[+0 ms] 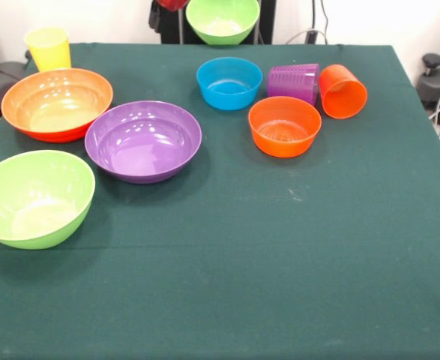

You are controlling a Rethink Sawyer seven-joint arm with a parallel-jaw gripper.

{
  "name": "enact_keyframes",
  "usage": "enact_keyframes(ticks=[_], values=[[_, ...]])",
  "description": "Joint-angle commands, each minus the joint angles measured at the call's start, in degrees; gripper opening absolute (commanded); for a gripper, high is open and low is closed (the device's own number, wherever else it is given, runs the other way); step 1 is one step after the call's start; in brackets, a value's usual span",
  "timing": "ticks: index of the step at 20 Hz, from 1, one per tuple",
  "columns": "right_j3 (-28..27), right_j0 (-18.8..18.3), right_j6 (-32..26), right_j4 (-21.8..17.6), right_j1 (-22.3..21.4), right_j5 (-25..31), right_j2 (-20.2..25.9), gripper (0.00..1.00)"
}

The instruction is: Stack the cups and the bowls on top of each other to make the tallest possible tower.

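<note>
Eight pieces sit on the green-clothed bench, none stacked. Nearest, at the left edge, is a lime green bowl. Behind it the purple bowl stands just beside the large orange bowl. To the right, the small orange bowl sits just in front of the purple cup and the orange cup, both lying on their sides, with the small blue bowl just left of them. At the far left, the yellow cup stands upright. A second lime green bowl shows at the top edge, raised above the bench's far side; the jaws themselves are hidden, so I cannot tell their state.
</note>
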Motion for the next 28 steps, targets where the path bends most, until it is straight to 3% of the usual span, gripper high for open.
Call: enact_keyframes(ticks=[1,9,15,23,28], values=[[-7.49,-0.15,6.14,2.65,2.91,-0.52,6.66,0.0],[-8.52,-1.74,7.41,2.92,4.7,-1.14,6.38,0.0],[-4.25,-1.65,1.52,5.16,0.49,0.93,8.71,0.0],[0.53,1.68,-4.49,11.17,-4.55,5.08,12.22,0.0],[0.01,3.26,-4.28,13.05,-3.93,5.16,13.64,0.0]])
